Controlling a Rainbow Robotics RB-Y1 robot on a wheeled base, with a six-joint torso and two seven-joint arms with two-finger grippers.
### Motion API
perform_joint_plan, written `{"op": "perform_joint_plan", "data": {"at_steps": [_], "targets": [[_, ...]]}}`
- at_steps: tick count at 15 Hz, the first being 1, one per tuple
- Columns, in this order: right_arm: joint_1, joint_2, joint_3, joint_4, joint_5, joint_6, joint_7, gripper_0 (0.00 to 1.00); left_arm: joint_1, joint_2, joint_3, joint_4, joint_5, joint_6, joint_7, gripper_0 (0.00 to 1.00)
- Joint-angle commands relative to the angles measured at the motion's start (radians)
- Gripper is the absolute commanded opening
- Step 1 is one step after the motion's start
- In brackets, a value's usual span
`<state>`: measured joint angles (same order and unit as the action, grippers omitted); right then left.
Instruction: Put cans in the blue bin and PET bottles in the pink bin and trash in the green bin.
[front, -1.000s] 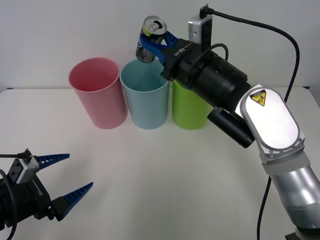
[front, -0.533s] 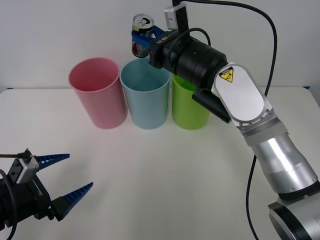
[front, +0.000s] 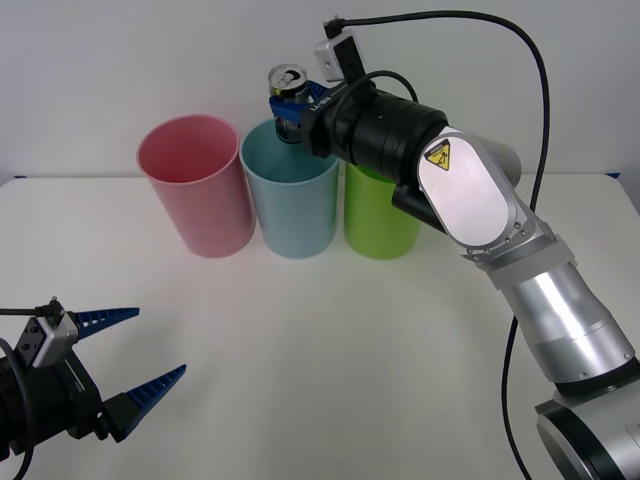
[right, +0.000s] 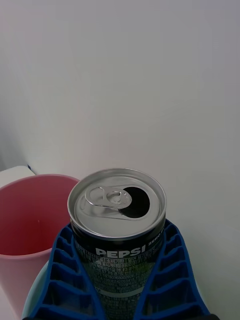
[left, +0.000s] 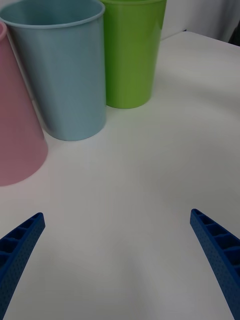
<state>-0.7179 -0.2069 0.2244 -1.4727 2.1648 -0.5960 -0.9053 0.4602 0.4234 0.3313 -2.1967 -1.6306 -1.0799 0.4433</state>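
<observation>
A dark drink can (front: 287, 92) with a silver pull-tab top (right: 117, 201) is held upright in my right gripper (front: 291, 108), whose blue fingers (right: 165, 277) are shut on its sides. The can hangs just above the mouth of the blue bin (front: 290, 205), near its back rim. The pink bin (front: 196, 190) stands to the blue bin's left and the green bin (front: 378, 218) to its right, partly hidden by my right arm. My left gripper (front: 125, 375) waits open low at the table's near left.
The three bins stand in a row at the back of the white table (front: 330, 340), against a white wall. My right arm (front: 470, 200) reaches over the green bin. In the left wrist view the blue bin (left: 65, 70) and green bin (left: 131, 52) stand ahead.
My right gripper has swung left and come down with the can, turning it from tilted to upright, close over the blue bin's mouth. The left arm has not moved.
</observation>
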Motion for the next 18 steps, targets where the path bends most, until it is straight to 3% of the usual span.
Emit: {"op": "perform_joint_plan", "data": {"at_steps": [1, 9, 10, 12, 13, 16, 18], "targets": [[0.000, 0.000, 0.000, 0.000, 0.027, -0.018, -0.014, 0.00, 0.000, 0.000, 0.000, 0.000, 0.000, 0.000, 0.000, 1.00], [0.000, 0.000, 0.000, 0.000, 0.066, -0.067, -0.063, 0.00, 0.000, 0.000, 0.000, 0.000, 0.000, 0.000, 0.000, 1.00], [0.000, 0.000, 0.000, 0.000, 0.066, -0.067, -0.066, 0.16, 0.000, 0.000, 0.000, 0.000, 0.000, 0.000, 0.000, 1.00], [0.000, 0.000, 0.001, 0.000, 0.066, -0.067, -0.066, 0.62, 0.000, 0.000, 0.000, 0.000, 0.000, 0.000, 0.000, 1.00], [0.000, 0.000, 0.001, 0.000, 0.066, -0.065, -0.066, 0.76, 0.000, 0.000, 0.000, 0.000, 0.000, 0.000, 0.000, 1.00], [0.000, 0.000, 0.001, 0.000, 0.064, -0.057, -0.063, 0.89, 0.000, 0.000, 0.000, 0.000, 0.000, 0.000, 0.000, 1.00], [0.000, 0.000, 0.001, 0.000, 0.061, -0.054, -0.060, 0.89, 0.000, 0.000, 0.000, 0.000, 0.000, 0.000, 0.000, 1.00]]}}
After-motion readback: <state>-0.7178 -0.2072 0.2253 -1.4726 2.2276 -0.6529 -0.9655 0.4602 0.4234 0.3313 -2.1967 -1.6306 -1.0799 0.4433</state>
